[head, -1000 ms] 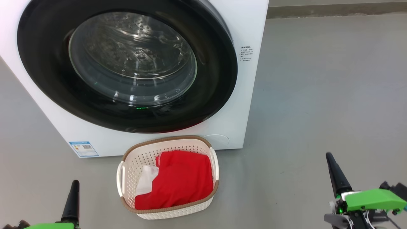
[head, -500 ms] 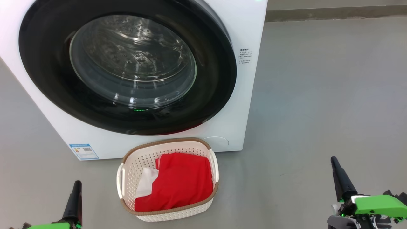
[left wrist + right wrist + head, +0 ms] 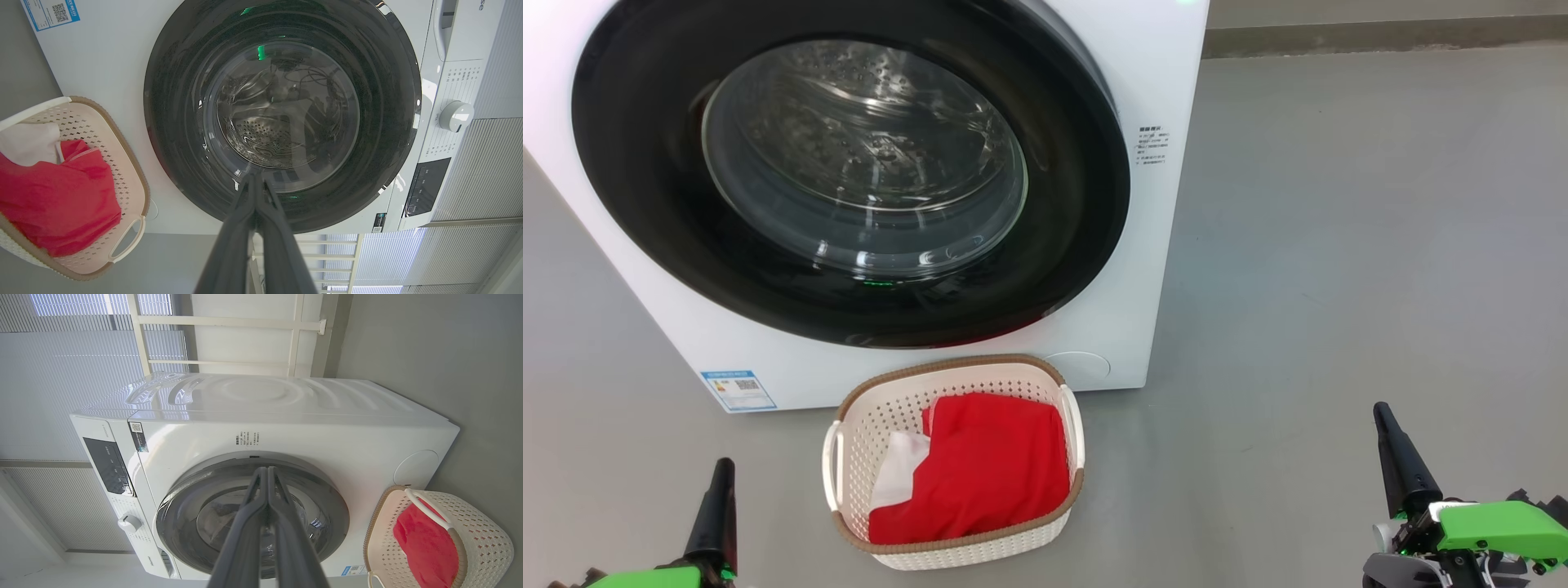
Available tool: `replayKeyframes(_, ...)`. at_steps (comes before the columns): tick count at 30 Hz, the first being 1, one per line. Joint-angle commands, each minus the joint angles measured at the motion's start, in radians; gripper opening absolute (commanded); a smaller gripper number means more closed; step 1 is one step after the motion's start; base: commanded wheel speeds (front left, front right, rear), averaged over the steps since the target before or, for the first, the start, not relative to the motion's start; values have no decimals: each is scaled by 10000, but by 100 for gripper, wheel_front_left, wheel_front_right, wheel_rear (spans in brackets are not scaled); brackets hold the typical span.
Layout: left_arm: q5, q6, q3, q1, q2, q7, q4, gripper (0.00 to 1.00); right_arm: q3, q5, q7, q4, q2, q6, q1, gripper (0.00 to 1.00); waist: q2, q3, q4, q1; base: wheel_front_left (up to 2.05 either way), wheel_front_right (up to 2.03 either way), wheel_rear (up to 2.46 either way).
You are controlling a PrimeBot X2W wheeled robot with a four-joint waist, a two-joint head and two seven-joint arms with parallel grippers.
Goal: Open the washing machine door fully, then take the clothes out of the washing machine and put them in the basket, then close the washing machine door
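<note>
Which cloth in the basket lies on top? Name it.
The red jersey; it overlaps the white cloth, which peeks out at the basket's left side.

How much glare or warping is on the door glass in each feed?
Head view: sharp, evenly lit; the washing machine door glass shows pale streaky reflections and a green glint, drum holes hard to make out. Left wrist view: wide-angle bowing of the washing machine edges, dark reflections in the glass. Right wrist view: bright blinds behind, rippled sheen on the machine top.

Bright even light; wide-angle wrist distortion
</note>
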Motion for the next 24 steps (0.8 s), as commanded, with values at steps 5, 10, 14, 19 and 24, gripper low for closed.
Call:
replayKeyframes(5, -22, -115, 358, -386, 159, 56, -183, 0, 155, 61, 48, -306, 4, 16, -71, 0, 0, 0, 0, 0, 0, 0, 0)
replayKeyframes(10, -20, -115, 361, -386, 157, 58, -183, 0, 144, 51, 57, -305, 12, 16, -72, 0, 0, 0, 0, 0, 0, 0, 0)
replayKeyframes(14, -19, -115, 362, -386, 156, 59, -183, 0, 137, 46, 62, -305, 17, 16, -72, 0, 0, 0, 0, 0, 0, 0, 0)
replayKeyframes(19, -17, -115, 365, -386, 154, 61, -183, 0, 127, 37, 71, -304, 24, 16, -73, 0, 0, 0, 0, 0, 0, 0, 0)
replayKeyframes(24, -15, -115, 367, -387, 153, 63, -183, 0, 117, 29, 78, -304, 31, 16, -74, 0, 0, 0, 0, 0, 0, 0, 0)
